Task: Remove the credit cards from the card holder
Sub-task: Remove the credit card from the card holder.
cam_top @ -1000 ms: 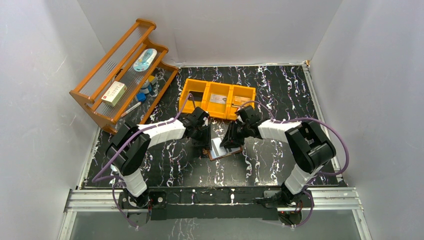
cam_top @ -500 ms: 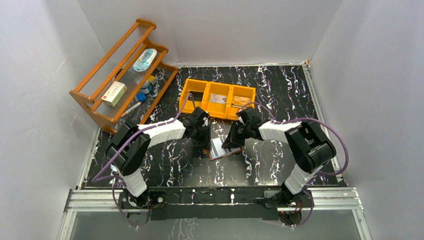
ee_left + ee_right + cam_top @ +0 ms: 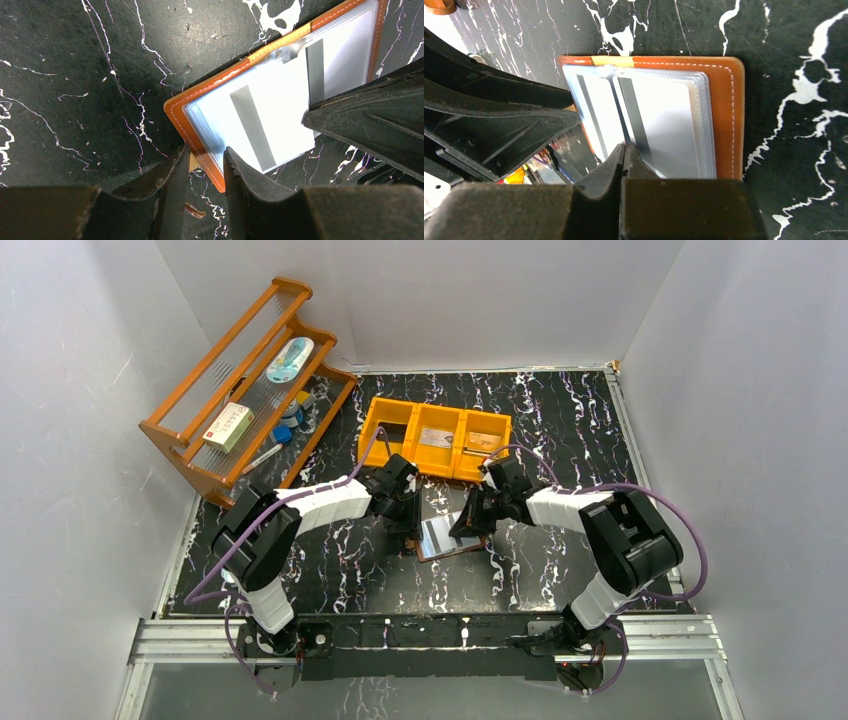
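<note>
The brown card holder (image 3: 447, 537) lies open on the black marbled table between both arms. Its clear pockets show pale credit cards with dark stripes (image 3: 664, 120) (image 3: 255, 125). My left gripper (image 3: 206, 152) straddles the holder's stitched near-left corner (image 3: 174, 107), jaws partly open around that edge. From the right, my right gripper (image 3: 625, 149) has its fingertips pressed together on the thin edge of one card at the pockets' opening. In the top view the left gripper (image 3: 408, 530) and right gripper (image 3: 468, 525) sit on either side of the holder.
An orange three-compartment bin (image 3: 435, 435) stands just behind the holder, with flat items in its middle and right compartments. A wooden rack (image 3: 245, 390) with a white-and-red box (image 3: 228, 426) stands at the back left. White walls enclose the table.
My right gripper has closed onto a card's edge and shifted slightly right. The left gripper has kept its place on the holder.
</note>
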Tool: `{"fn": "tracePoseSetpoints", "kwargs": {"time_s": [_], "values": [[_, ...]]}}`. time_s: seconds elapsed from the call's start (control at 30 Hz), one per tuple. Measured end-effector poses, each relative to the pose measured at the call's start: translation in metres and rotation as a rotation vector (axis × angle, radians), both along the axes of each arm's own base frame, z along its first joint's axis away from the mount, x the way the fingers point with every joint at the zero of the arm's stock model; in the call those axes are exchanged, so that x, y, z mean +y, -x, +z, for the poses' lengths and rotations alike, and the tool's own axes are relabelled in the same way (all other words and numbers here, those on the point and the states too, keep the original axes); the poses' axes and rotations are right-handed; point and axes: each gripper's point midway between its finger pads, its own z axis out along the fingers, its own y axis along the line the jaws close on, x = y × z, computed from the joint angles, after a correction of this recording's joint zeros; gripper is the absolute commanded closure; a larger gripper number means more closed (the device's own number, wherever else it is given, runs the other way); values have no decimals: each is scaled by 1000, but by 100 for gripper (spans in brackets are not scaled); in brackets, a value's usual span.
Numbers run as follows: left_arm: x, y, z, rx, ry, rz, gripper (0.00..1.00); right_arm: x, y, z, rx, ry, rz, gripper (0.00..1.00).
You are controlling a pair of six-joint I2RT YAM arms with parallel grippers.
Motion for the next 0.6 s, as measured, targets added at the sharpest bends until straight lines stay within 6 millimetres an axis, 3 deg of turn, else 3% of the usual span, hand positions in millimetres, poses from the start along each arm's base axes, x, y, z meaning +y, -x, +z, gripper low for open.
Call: {"fn": "tracePoseSetpoints", "kwargs": {"time_s": [0.43, 0.6], "values": [[0, 0, 0, -1, -1, 1, 70, -14, -6, 2, -58, 44, -26, 95], [1, -1, 0, -6, -3, 5, 64, -21, -6, 1, -68, 71, -55, 95]]}}
